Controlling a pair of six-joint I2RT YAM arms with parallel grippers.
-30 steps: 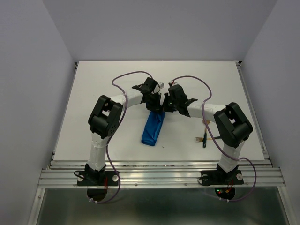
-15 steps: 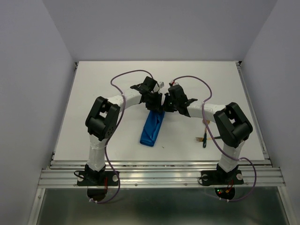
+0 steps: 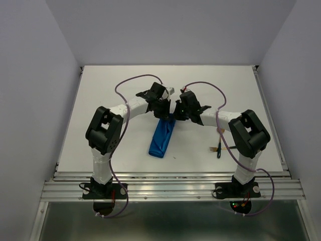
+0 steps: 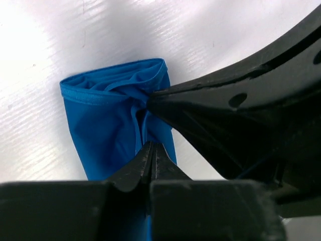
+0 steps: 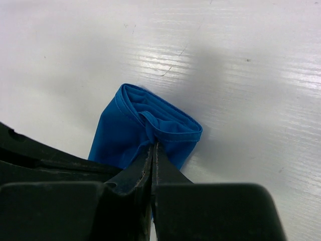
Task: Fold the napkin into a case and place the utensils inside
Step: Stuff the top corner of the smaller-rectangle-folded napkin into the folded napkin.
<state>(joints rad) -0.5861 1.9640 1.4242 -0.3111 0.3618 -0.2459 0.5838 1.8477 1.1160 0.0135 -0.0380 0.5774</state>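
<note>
The blue napkin (image 3: 160,140) lies folded as a narrow case in the middle of the white table, its far end open. Both grippers meet at that end. My left gripper (image 3: 166,115) is shut on a fold of the cloth (image 4: 110,125), its tips (image 4: 152,146) pressed together. My right gripper (image 3: 174,117) is shut on a pleat of the upper layer (image 5: 153,144), just behind the hemmed mouth (image 5: 165,120). Its black finger (image 4: 225,115) crosses the left wrist view. The utensils (image 3: 218,149) lie on the table to the right, beside the right arm, outside the case.
The white table (image 3: 115,90) is enclosed by grey walls at the left, back and right. A metal rail (image 3: 170,188) runs along the near edge between the two arm bases. Purple cables loop over both arms.
The left gripper stayed shut and rose a little. The left arm's elbow swung out to the left. The right arm stayed put, and the napkin's near end shifted slightly to the left.
</note>
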